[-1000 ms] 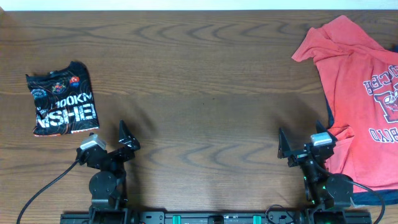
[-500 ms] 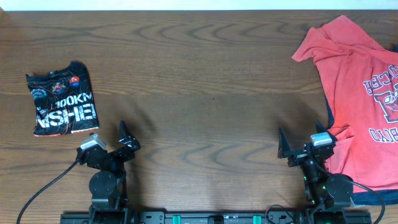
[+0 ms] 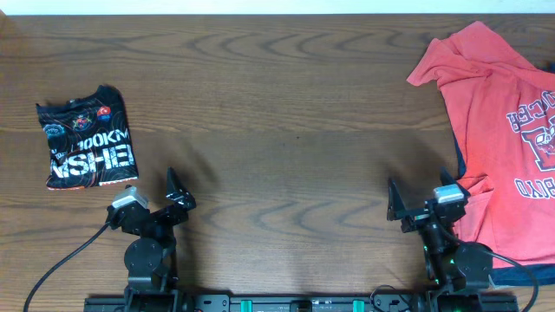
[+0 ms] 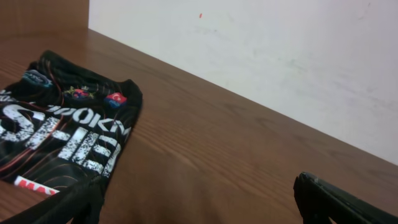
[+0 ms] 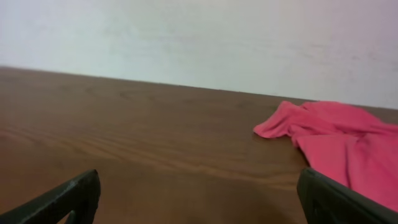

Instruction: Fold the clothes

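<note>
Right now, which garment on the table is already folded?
The black printed shirt on the left, folded into a compact rectangle. The coral-red lettered T-shirt on the right lies spread out and rumpled.

lab-like setup: wooden table [image 3: 286, 130], plain white wall [image 5: 186, 37]

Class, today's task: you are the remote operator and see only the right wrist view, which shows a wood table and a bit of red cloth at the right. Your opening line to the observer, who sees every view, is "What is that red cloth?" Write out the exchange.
Observer: A coral-red T-shirt, lying unfolded with its college lettering facing up.
Operator: Is there anything else to fold?
Observer: Yes, a black printed shirt lies at the far left, folded into a compact rectangle.
Operator: Is the other arm holding it?
Observer: No. The left gripper is open and empty, apart from that shirt.
</note>
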### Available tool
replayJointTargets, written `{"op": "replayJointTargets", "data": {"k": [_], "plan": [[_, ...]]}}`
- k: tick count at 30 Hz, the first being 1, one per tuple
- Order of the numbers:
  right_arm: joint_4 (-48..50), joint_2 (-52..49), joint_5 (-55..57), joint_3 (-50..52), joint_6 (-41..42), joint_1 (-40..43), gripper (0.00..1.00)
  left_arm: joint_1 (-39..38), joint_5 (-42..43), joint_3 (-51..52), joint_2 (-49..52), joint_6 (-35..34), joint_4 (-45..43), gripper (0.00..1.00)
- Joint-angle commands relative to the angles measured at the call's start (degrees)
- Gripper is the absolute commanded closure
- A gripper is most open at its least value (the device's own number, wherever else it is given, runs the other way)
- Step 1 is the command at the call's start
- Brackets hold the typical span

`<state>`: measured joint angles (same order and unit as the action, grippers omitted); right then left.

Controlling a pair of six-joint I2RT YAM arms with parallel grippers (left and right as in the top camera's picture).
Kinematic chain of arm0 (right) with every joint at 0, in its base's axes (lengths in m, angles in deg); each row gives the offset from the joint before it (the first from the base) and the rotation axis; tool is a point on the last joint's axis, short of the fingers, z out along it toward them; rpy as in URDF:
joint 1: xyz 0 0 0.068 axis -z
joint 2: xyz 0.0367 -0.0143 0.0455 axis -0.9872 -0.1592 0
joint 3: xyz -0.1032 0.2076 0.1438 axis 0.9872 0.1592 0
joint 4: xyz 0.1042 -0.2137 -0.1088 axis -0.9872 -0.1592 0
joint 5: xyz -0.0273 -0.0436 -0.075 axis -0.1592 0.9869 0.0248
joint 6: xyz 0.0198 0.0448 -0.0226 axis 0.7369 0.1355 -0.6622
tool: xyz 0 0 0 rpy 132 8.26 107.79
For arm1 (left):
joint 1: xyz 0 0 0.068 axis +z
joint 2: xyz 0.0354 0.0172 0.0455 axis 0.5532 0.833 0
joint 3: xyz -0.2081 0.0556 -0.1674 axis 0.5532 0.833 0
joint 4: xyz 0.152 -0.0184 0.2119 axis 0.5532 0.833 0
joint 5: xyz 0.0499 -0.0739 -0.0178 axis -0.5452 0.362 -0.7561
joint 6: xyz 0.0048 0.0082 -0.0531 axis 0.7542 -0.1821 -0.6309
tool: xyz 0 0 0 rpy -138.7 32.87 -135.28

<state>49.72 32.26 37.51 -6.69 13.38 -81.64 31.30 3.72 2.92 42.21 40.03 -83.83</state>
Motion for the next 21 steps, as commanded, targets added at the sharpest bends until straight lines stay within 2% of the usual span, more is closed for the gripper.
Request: {"op": "replayJointTargets", "data": {"k": [1,7,11,21], "plan": [[-0.85,0.24,-1.29,-0.17,8.70,0.52,0.01,0.22,4.66,-0.20,0.07,-1.05,4.31,0.02],[-6.88,-2.03,1.51,-5.14,9.77,0.52,0.01,0.24,6.84,-8.26,1.57,-1.05,14.32,0.02],[-13.55,-8.31,7.32,-12.46,8.63,0.52,0.01,0.24,8.37,-17.86,6.51,-1.07,21.22,0.02],[-35.45,-39.91,23.28,-35.17,8.52,0.70,0.01,0.24,8.50,-41.66,28.35,3.69,43.39,0.02]]}}
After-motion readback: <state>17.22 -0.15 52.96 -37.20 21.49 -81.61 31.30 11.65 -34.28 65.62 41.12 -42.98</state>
